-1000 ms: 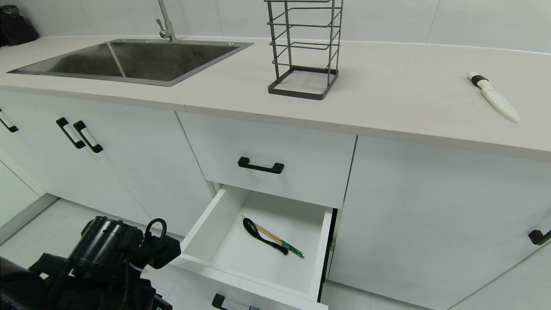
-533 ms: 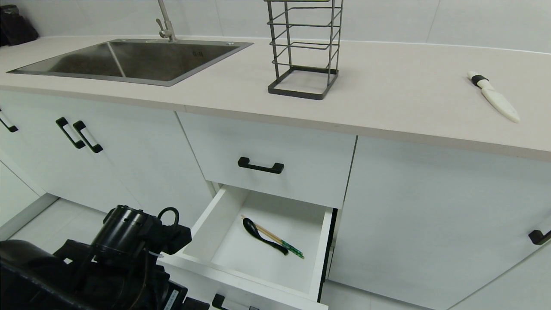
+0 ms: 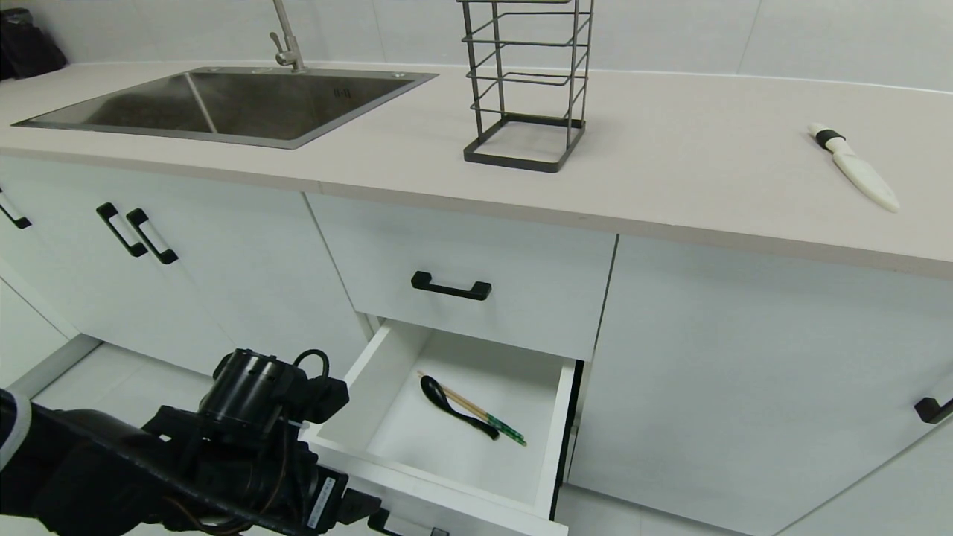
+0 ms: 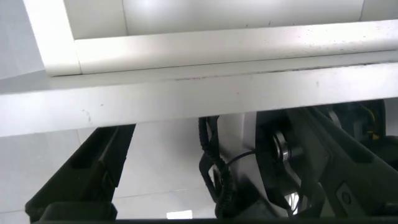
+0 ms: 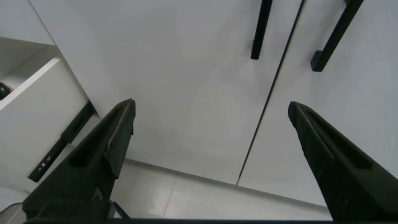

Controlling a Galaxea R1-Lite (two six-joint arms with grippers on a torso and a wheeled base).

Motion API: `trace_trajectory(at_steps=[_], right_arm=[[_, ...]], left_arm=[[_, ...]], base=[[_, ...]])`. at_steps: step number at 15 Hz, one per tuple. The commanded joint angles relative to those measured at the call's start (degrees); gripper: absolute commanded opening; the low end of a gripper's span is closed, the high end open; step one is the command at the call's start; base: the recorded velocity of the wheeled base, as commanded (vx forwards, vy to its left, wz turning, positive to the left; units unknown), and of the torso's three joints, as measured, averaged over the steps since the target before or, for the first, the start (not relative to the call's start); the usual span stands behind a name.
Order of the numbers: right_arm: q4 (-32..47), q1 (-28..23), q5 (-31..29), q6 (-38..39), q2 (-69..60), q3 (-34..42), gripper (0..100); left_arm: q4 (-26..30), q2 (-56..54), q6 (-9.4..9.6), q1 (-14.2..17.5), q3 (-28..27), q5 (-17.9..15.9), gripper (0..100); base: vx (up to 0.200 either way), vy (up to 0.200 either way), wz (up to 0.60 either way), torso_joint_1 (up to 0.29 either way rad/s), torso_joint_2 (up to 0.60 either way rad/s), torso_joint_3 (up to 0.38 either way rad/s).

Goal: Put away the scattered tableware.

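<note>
A black spoon (image 3: 450, 402) and green-tipped chopsticks (image 3: 495, 426) lie together inside the open white drawer (image 3: 417, 487). On the counter at the far right rests a cream knife (image 3: 856, 167) with a black band. My left gripper (image 3: 350, 510) is low at the drawer's front left corner. In the left wrist view it (image 4: 211, 186) is open, its fingers (image 4: 81, 174) spread wide just below the drawer front (image 4: 205, 93). My right gripper (image 5: 211, 155) is open and holds nothing, facing white cabinet doors (image 5: 186, 93).
A dark wire rack (image 3: 521, 160) stands on the counter's middle, and a steel sink (image 3: 223, 140) lies at the back left. A shut drawer with a black handle (image 3: 451, 286) sits above the open one. Black door handles (image 5: 261, 28) are near my right gripper.
My left arm has moved right, up to the open drawer's front left corner. The spoon, chopsticks and knife have stayed put.
</note>
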Motion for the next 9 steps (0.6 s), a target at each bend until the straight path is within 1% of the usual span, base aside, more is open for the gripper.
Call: trace_trajectory(at_steps=[1,2,5,9], right_arm=[[0.0,0.0,-0.1,0.0,0.2,0.0,100],[0.0,0.0,-0.1,0.0,0.2,0.0,100],[0.0,0.0,-0.1,0.0,0.2,0.0,100],[0.0,0.0,-0.1,0.0,0.2,0.0,100]], left_arm=[[-0.2,0.4,-0.01,0.0,-0.7,-0.1,100],[-1.2,0.4,-0.1,0.0,-1.1,-0.2,100],[-8.0,1.3,0.08,0.0,-1.0,-0.3,100],[-12.9,2.7,0.25,0.0,-1.3,-0.3,100]], base=[[0.0,0.0,0.0,0.0,0.0,0.0],[0.0,0.0,0.0,0.0,0.0,0.0],[0.0,0.0,0.0,0.0,0.0,0.0],[0.0,0.0,0.0,0.0,0.0,0.0]])
